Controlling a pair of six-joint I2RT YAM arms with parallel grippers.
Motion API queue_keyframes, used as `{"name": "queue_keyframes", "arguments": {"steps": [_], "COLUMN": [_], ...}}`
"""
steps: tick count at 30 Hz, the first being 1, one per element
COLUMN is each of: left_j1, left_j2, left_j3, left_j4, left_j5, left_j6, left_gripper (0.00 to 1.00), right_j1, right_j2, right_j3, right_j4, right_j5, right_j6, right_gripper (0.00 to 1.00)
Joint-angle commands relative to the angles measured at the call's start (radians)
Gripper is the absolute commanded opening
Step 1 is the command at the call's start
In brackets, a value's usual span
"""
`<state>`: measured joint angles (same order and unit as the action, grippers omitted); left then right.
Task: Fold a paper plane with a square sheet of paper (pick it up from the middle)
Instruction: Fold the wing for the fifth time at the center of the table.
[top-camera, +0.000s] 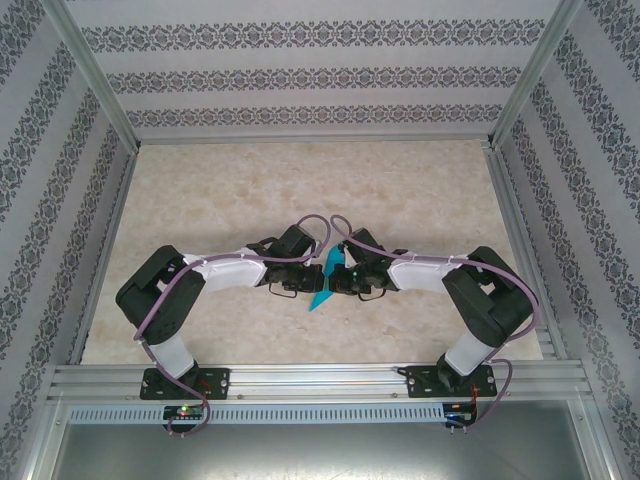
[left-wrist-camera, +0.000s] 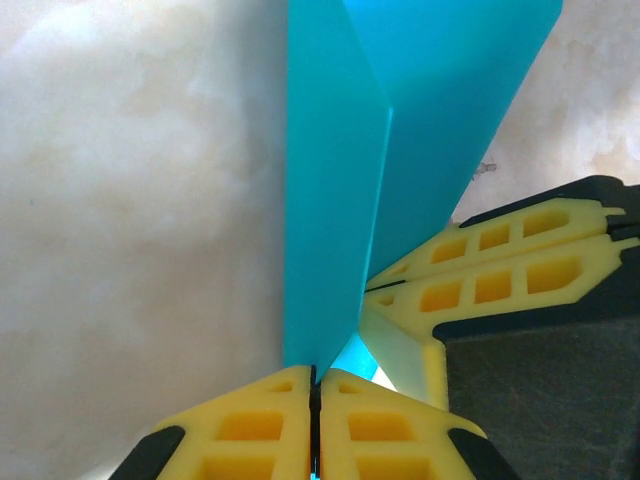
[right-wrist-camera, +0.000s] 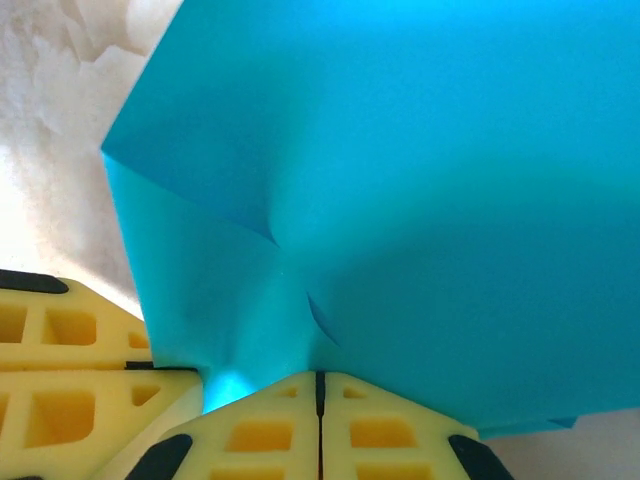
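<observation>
The left gripper has its yellow fingers pressed together on the bottom edge of the square sheet of paper. The sheet rises from between the pads as a folded cyan-blue flap with one sharp, straight crease. The right gripper is clamped on the same sheet, pinching it where the paper puckers and several creases meet. Each gripper's fingers lie just beside the other's, one on either side of the sheet.

From above, the sheet stands edge-on between the two wrists, one pointed end toward the arm bases. Whether that end touches the surface cannot be told. Under the sheet lies the table, a pale beige top with a cloudy marble pattern. Nearer than the sheet, an aluminium frame carries both arm bases, and purple cables loop along the arms. Well beyond the sheet and to both sides stand walls papered in grey ornamental bands.
</observation>
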<state>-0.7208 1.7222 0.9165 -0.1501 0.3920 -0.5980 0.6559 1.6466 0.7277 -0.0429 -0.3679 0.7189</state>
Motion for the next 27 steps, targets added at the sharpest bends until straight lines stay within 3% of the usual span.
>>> {"name": "queue_keyframes", "arguments": {"steps": [1,16,27], "left_j1": [-0.02,-0.022,-0.019], "left_j2": [0.002,-0.053,-0.058], "left_j3": [0.022,0.046,0.065], "left_j4": [-0.032,-0.079,-0.146], "left_j5": [0.021,-0.021,-0.072], "left_j6": [0.039,0.096,0.125], "left_gripper": [0.11,0.23,0.22], "right_j1": [-0.01,-0.02,-0.024], "right_j2": [0.021,0.013,0.009], "right_j3": [-0.026,-0.05,-0.054], "right_j4": [0.0,0.018,0.022], "right_j5": [0.011,0.0,-0.008], "right_j6": [0.0,0.004,0.002], "right_gripper": [0.07,0.06,0.06]}}
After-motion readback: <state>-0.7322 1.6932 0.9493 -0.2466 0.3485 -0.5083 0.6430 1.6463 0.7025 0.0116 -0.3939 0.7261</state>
